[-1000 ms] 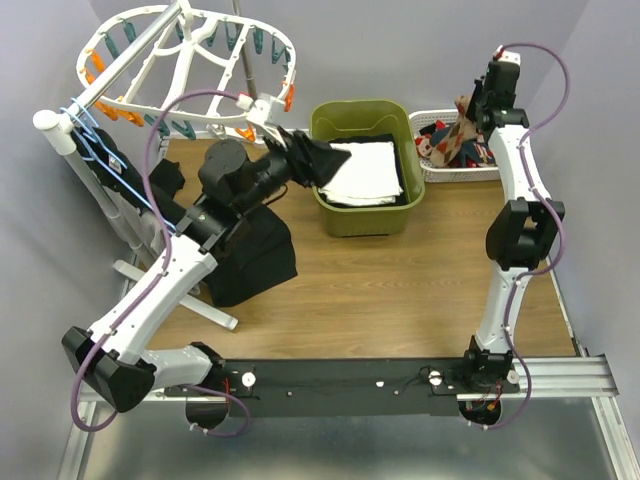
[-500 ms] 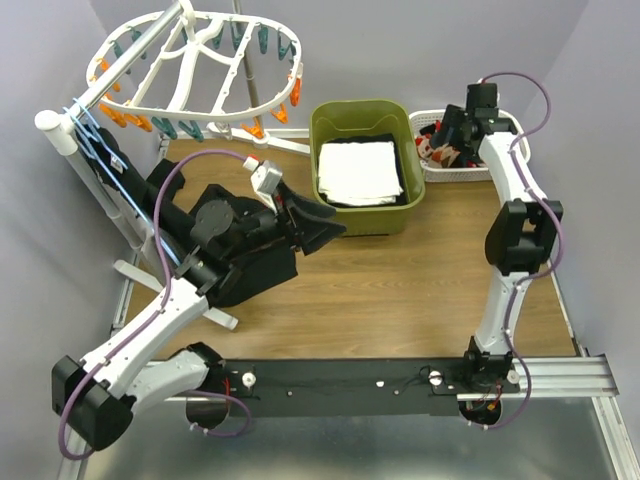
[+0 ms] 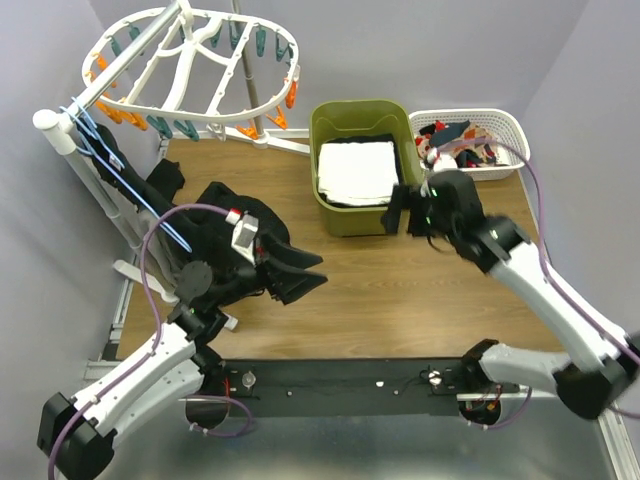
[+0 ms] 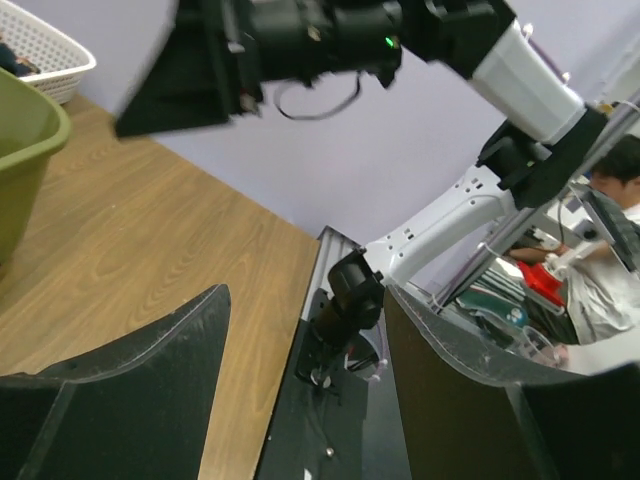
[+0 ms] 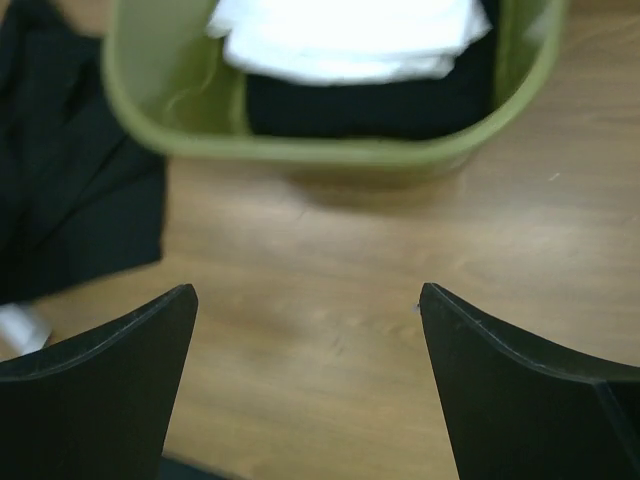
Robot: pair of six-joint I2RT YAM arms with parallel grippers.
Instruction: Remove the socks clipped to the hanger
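Note:
The hanger (image 3: 190,70), a white oval frame with teal and orange clips, hangs at the back left; no socks show on it. The socks (image 3: 460,135) lie piled in the white basket (image 3: 510,122) at the back right. My left gripper (image 3: 320,272) hovers open over the table's middle left with nothing in it; in the left wrist view the left gripper (image 4: 305,330) frames table, rail and the base of my right arm. My right gripper (image 3: 400,212) stands open and empty by the green bin's front right corner. In the right wrist view the right gripper (image 5: 307,300) is over bare wood.
A green bin (image 3: 360,104) holding a folded white cloth (image 3: 355,170) stands at the back middle, seen also as the green bin (image 5: 330,150). A large black garment (image 3: 215,200) lies under my left arm. The white stand's pole (image 3: 90,175) runs along the left edge.
My right arm dropped the sock it held into the basket, opened, and swung down in front of the green bin. My left arm drew back from the hanger toward the table's near middle.

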